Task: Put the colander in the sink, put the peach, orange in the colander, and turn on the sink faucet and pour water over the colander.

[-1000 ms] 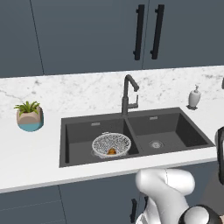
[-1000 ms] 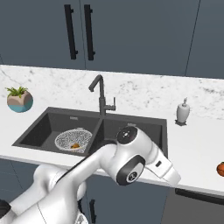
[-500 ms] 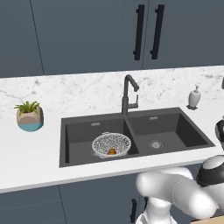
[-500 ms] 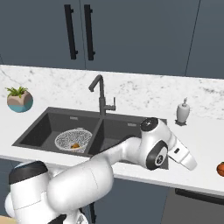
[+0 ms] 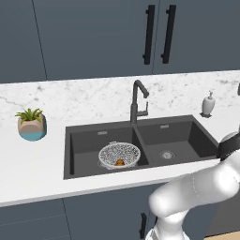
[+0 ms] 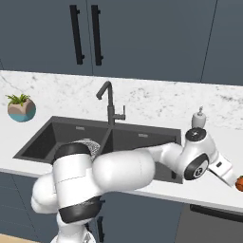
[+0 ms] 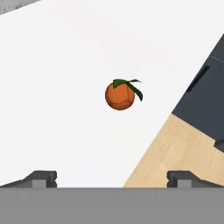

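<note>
Nearest, the jaws [image 7: 112, 179] stand wide open and empty over the smooth white surface [image 7: 65, 65], both dark tips well short of the orange [image 7: 119, 96], a small round reddish-orange fruit with green leaves that lies on that surface, well to the right of the sink [image 6: 42, 142]. Further off, the sink is a dark grey rectangular double basin. Its left basin holds the colander [image 5: 119, 155], a white wire-mesh bowl, with the peach [image 5: 120, 162] inside it. Behind the sink's divider rises the faucet [image 5: 138, 101], thin, black, bent over at the top.
</note>
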